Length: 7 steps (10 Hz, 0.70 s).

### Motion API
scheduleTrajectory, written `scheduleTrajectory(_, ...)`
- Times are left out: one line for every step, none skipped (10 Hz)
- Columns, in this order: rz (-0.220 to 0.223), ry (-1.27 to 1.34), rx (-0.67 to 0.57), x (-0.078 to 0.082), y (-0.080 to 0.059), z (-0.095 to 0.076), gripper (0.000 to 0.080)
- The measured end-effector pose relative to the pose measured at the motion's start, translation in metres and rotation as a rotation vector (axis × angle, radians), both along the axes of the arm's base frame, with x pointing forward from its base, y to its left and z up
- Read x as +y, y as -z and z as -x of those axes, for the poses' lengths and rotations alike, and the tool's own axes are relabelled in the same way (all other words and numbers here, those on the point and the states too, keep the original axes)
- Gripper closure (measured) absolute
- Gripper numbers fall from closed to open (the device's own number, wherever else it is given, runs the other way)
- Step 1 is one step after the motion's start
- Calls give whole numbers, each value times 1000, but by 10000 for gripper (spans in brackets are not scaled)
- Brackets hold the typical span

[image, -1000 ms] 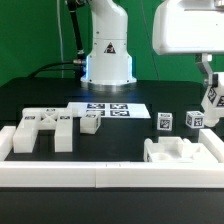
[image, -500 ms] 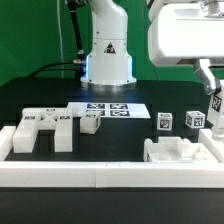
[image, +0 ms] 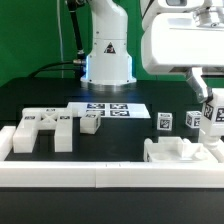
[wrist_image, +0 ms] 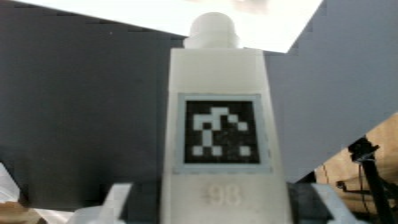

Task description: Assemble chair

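My gripper (image: 209, 103) hangs at the exterior view's right, shut on a white chair post (image: 211, 117) that bears a marker tag. In the wrist view the post (wrist_image: 222, 90) fills the middle, rounded peg end pointing away, clamped on both sides by my gripper (wrist_image: 222, 205). One finger (wrist_image: 119, 203) presses its flank. The H-shaped chair back (image: 40, 130) lies at the exterior view's left with a small white block (image: 90, 123) beside it. Two tagged cubes (image: 165, 122) (image: 194, 119) stand right of centre. Another chunky white part (image: 175, 151) rests below the held post, near the front right.
The marker board (image: 105, 108) lies flat in front of the arm's base (image: 107, 60). A long low white border rail (image: 100, 176) runs along the front edge and turns up both sides. Green curtain behind.
The arm's head has swung leftward and lower in the exterior view, carrying the post a little down toward the front-right part. The grip is unchanged and the loose parts stay put.
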<state>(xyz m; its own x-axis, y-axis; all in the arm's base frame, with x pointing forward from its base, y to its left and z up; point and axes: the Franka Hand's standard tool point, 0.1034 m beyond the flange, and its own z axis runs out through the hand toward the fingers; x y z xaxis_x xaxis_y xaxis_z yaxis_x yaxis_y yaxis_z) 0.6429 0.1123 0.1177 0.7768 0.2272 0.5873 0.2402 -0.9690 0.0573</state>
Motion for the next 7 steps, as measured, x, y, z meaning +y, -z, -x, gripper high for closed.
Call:
scheduleTrajectory(3,-2,3,-1,2,1,509)
scheduleTrajectory(5,-4,6,-1,4,3,509)
scheduleTrajectory(6,-5,9,-1,6,4,509)
scheduleTrajectory(6,-6,12,0,7,5,509)
scheduleTrajectory(6,-9,15,2,8,6,509)
scheduleTrajectory(6,-10,16,3,10,7,509)
scheduleTrajectory(7,-13,20,3,12,8,509)
